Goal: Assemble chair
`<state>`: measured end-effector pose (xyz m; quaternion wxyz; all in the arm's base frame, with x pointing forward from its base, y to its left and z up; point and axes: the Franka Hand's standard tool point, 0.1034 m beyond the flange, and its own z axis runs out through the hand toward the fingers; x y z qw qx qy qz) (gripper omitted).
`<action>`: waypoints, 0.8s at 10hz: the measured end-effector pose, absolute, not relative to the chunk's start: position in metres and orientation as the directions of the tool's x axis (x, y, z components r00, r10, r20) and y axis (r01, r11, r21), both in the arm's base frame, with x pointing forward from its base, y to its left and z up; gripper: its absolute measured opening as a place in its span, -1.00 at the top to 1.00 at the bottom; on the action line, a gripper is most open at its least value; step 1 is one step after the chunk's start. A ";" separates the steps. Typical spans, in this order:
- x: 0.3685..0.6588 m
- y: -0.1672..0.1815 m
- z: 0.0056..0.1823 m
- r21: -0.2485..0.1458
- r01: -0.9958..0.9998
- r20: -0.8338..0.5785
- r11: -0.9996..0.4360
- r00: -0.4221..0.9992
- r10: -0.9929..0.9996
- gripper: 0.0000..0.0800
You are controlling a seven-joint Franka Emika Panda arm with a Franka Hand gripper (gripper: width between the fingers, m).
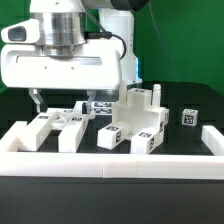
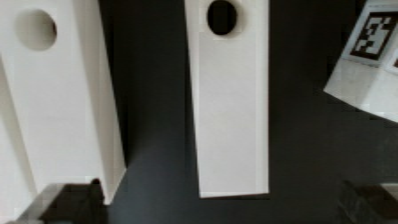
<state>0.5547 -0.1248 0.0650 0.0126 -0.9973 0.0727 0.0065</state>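
Running across the front of the exterior view, a low white wall borders the black table. Just behind it the chair parts lie partly joined, not yet a whole chair. A white frame of two joined long bars lies toward the exterior view's left. Two short square posts with black-and-white tags point toward the camera near the middle. Behind the posts rises a taller stepped block. A small tagged cube rests well apart on the exterior view's right. Above the left-hand frame hangs the arm, its broad white housing leaving what lies below it in plain view. The wrist view looks down past the claw. Its two dark fingertips stand spread wide, one at each side of the picture, pinching nothing. Beneath them two long white bars lie side by side and parallel, a strip of dark table between them. Each bar has an oval hole near one end. The end of the middle bar lies between the fingertips, apart from both. Beside it, also apart, shows the corner of a tagged piece. Farthest back in the exterior view hangs a green backdrop.
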 end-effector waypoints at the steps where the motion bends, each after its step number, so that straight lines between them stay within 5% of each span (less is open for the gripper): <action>1: 0.554 -0.125 0.064 -0.024 -0.145 -0.016 -0.989 0.989 -0.145 -0.62; 8: 0.537 -0.116 0.036 -0.010 -0.126 -0.036 -0.992 0.991 -0.125 -0.62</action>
